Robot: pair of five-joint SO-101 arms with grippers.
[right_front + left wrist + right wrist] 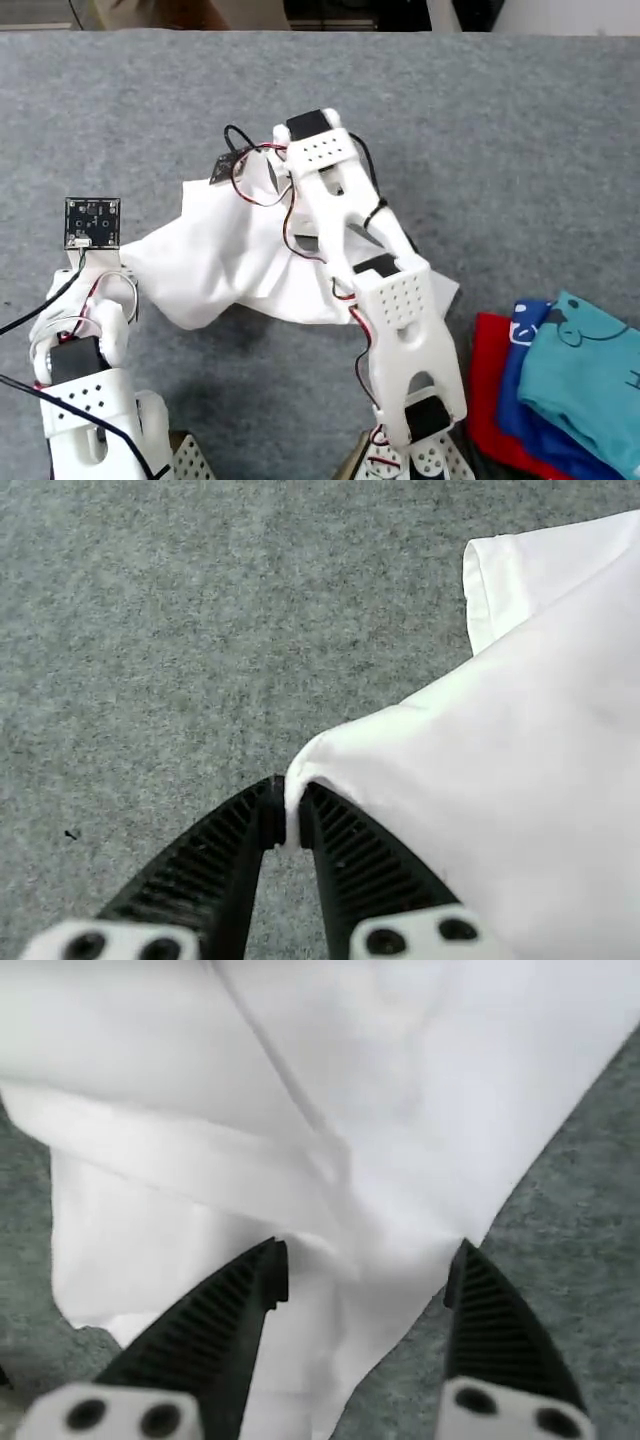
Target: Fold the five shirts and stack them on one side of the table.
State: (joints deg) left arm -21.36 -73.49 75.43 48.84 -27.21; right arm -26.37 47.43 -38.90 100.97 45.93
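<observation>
Across the grey table [520, 130], a white shirt [215, 260] lies rumpled near the middle, partly gathered into folds and partly flat on the surface. At the table's near right corner sits a stack of folded shirts [560, 390], with a black shirt lowest, then a red shirt [487, 390], a blue shirt [522, 385] on it and a teal shirt [590, 370] on top. The stack is near the white shirt's right edge but apart from it. The right arm [400, 310] stretches from the near edge out over the white shirt, and the left arm [85, 370] stands at the near left, beside the shirt's left corner. The right gripper [365, 1270] hangs over the white cloth with its jaws spread wide, gripping nothing. The left gripper [285, 825] has its jaws pinched together on a corner of the white shirt.
</observation>
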